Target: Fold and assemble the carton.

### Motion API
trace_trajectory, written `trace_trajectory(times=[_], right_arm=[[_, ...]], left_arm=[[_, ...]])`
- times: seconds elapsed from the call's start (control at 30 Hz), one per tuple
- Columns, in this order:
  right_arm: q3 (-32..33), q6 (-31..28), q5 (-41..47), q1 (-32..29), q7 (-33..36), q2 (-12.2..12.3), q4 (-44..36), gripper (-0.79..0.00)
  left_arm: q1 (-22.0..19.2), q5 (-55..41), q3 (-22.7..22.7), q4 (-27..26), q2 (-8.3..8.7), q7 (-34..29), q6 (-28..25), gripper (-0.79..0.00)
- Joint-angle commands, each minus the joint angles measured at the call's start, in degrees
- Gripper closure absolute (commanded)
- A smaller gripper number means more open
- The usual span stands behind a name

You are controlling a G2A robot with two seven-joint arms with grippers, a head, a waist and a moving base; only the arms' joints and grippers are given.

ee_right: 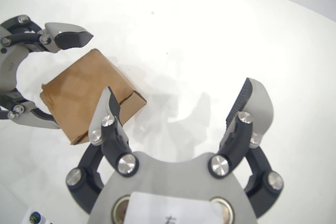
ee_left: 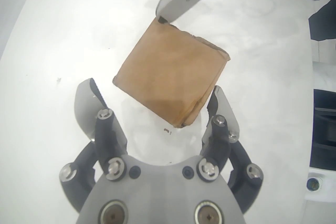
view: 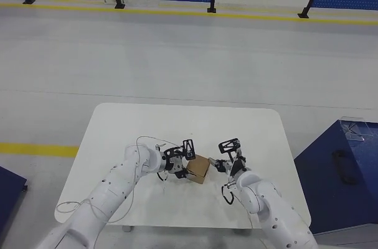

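- Top view: from high above the arms, looking down over the white rounded table (view: 114,124).
- Left wrist view: close behind the left gripper (ee_left: 153,84), facing the small brown cardboard carton (ee_left: 170,72).
- Right wrist view: close behind the right gripper (ee_right: 178,83), facing the table.
- All three views share the carton. Each wrist view also catches the other gripper.

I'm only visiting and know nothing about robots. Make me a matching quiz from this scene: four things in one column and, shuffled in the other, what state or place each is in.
Things:
1. brown cardboard carton
2. left metal hand
3. right metal hand
4. white rounded table

States:
A. open, one fingertip at the carton, the other over bare table
B. carries the carton
C. folded up as a box
D. open, a finger on either side of the carton

Pairs: 1-C, 2-D, 3-A, 4-B
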Motion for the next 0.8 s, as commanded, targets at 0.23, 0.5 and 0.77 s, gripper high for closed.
trace_trajectory(times=[0.23, 0.5, 0.77], right_arm=[[1.0, 2.3, 2.3, 4.2, 3.0, -0.8, 5.7, -0.785], [-4.5, -0.5, -1.2, 7.7, 0.8, -2.2, 11.0, -0.785], [-6.0, -3.6, -6.1, 6.9, 0.3, -2.4, 11.6, -0.785]], left_arm=[[1.9, -3.2, -3.4, -1.3, 1.52, -2.7, -1.5, -0.785], [4.9, -14.5, -7.1, -3.3, 2.22, -8.4, -1.6, -0.785], [7.3, -16.4, -9.6, -7.7, 3.34, -10.8, 1.2, -0.785]])
